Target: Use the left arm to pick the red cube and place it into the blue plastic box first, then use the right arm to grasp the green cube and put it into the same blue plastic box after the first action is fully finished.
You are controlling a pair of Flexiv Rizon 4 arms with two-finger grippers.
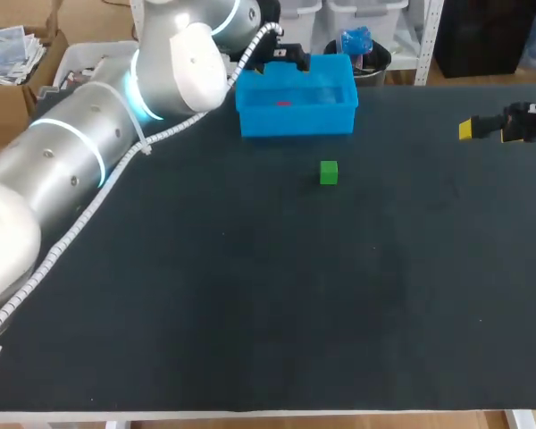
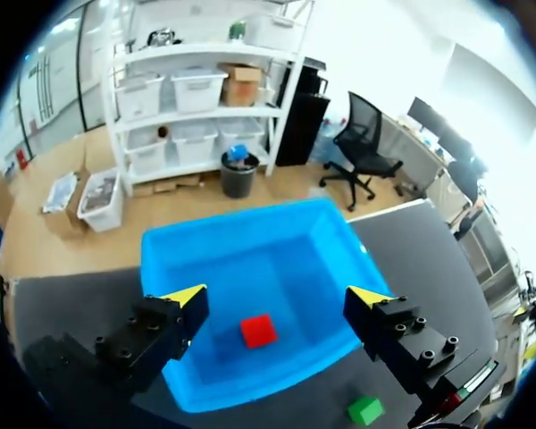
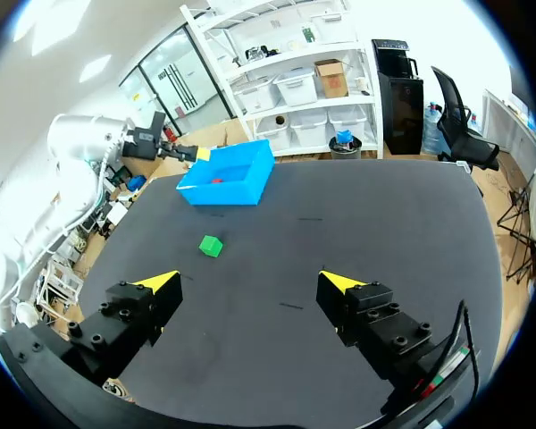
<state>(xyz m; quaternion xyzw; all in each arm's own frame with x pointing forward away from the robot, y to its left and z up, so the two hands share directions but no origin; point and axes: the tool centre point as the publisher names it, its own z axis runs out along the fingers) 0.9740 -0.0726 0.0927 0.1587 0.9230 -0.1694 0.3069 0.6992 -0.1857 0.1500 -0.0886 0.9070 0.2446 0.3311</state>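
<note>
The red cube point(image 2: 258, 331) lies on the floor of the blue plastic box point(image 2: 205, 264), free of any finger. My left gripper point(image 2: 278, 299) hangs open above the box, its yellow tips wide apart on either side of the cube. From above, the red cube point(image 1: 282, 103) shows faintly inside the blue plastic box point(image 1: 295, 121) at the table's far edge. The green cube point(image 1: 329, 172) sits on the dark table just in front of the box. My right gripper point(image 3: 247, 283) is open and empty at the far right, well away from the green cube point(image 3: 211, 246).
My left arm point(image 1: 89, 152) stretches across the table's left side up to the box. The dark tabletop point(image 1: 268, 304) runs wide in front of the green cube. The right arm's yellow-tipped finger point(image 1: 465, 129) pokes in at the right edge.
</note>
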